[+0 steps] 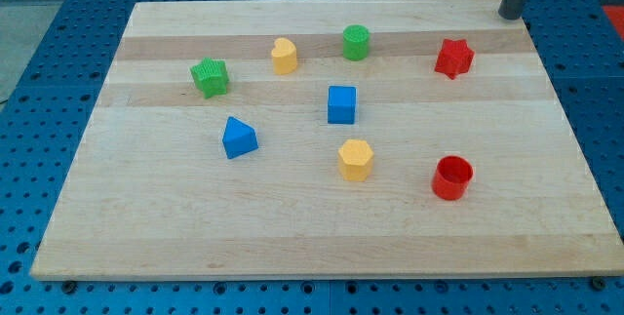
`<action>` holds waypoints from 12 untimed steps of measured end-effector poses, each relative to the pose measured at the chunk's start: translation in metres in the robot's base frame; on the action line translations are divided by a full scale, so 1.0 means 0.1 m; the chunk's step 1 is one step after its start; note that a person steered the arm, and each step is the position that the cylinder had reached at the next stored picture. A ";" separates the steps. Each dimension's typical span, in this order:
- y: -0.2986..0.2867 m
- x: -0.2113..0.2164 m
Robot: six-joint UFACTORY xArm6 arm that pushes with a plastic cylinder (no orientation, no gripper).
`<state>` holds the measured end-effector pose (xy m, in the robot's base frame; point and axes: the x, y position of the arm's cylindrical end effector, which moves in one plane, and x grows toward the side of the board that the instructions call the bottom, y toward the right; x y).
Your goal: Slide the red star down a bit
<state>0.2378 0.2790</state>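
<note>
The red star (453, 58) lies on the wooden board (146, 217) at the view's upper right. My tip (511, 15) is at the board's top right corner, above and to the right of the red star, apart from it. No block touches the tip.
A green cylinder (356, 42), a yellow block (284, 56) and a green star (210, 77) lie along the top. A blue cube (341, 103), a blue triangle (238, 137), a yellow hexagon (356, 159) and a red cylinder (452, 177) lie lower down.
</note>
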 end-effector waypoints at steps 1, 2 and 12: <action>-0.02 0.00; -0.09 0.20; -0.26 0.78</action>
<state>0.3158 0.2525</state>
